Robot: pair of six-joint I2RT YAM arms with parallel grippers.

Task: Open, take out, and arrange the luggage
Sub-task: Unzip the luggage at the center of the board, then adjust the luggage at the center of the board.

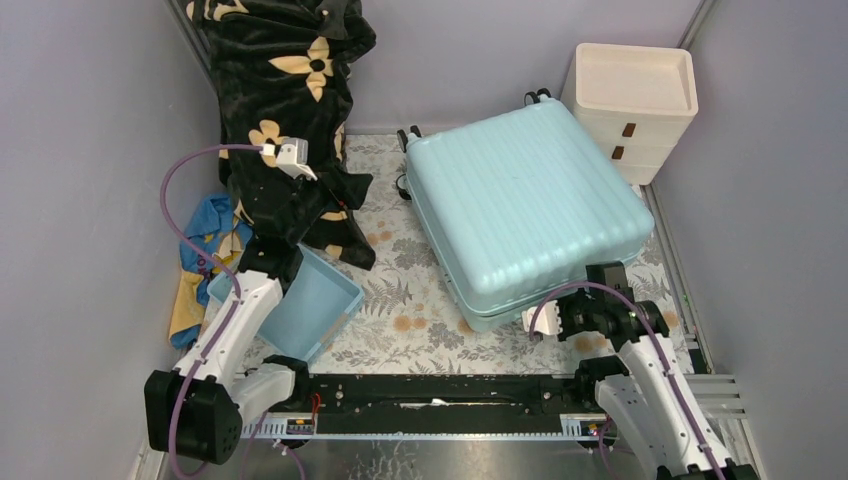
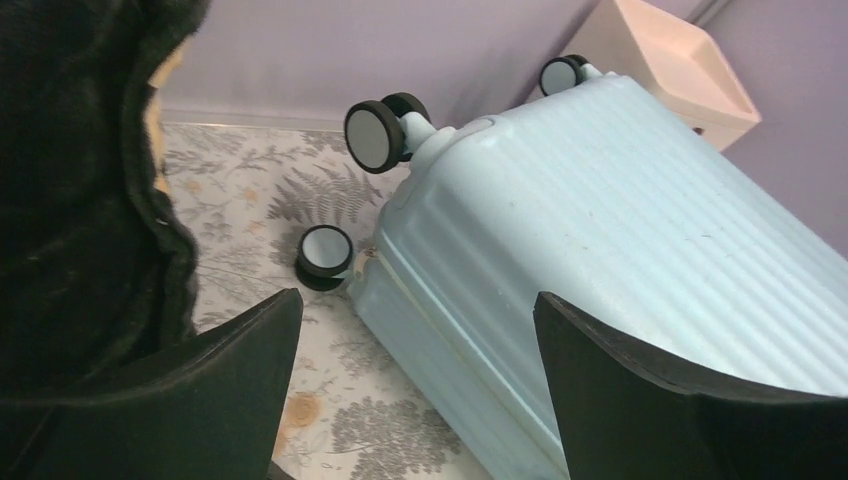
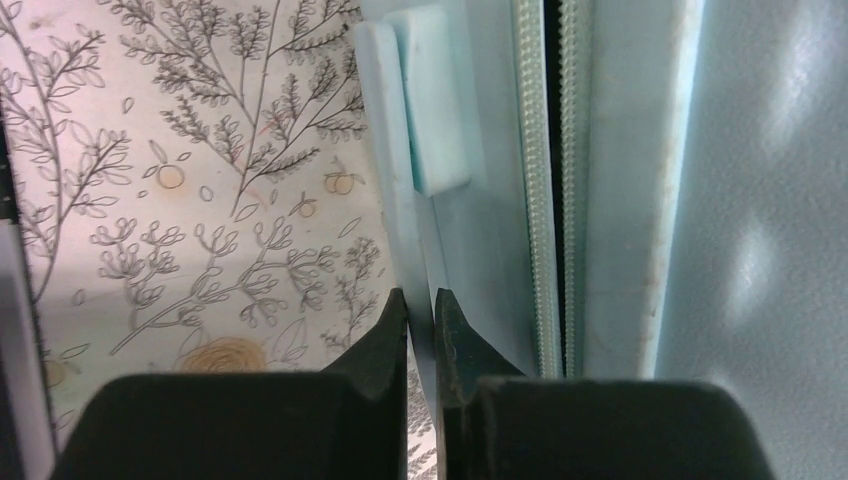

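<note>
The luggage [image 1: 525,205], a pale aqua ribbed hard-shell suitcase, lies flat and closed on the floral mat, wheels toward the back wall. My right gripper [image 1: 585,292] is at its near edge. In the right wrist view the gripper [image 3: 421,292] is shut on a thin pale blue handle strip [image 3: 398,180] on the case's side. Beside it the zip teeth [image 3: 545,200] show a dark gap. My left gripper [image 1: 303,168] is open and empty, held high by the black blanket. In the left wrist view [image 2: 418,295] it looks at the suitcase [image 2: 620,230] and its wheels [image 2: 375,135].
A black blanket with cream flowers [image 1: 290,90] hangs at the back left. A small blue basket [image 1: 315,300] sits near the left arm, with a blue and yellow cloth [image 1: 205,245] behind it. A cream drawer unit [image 1: 635,100] stands at the back right. Walls close in on both sides.
</note>
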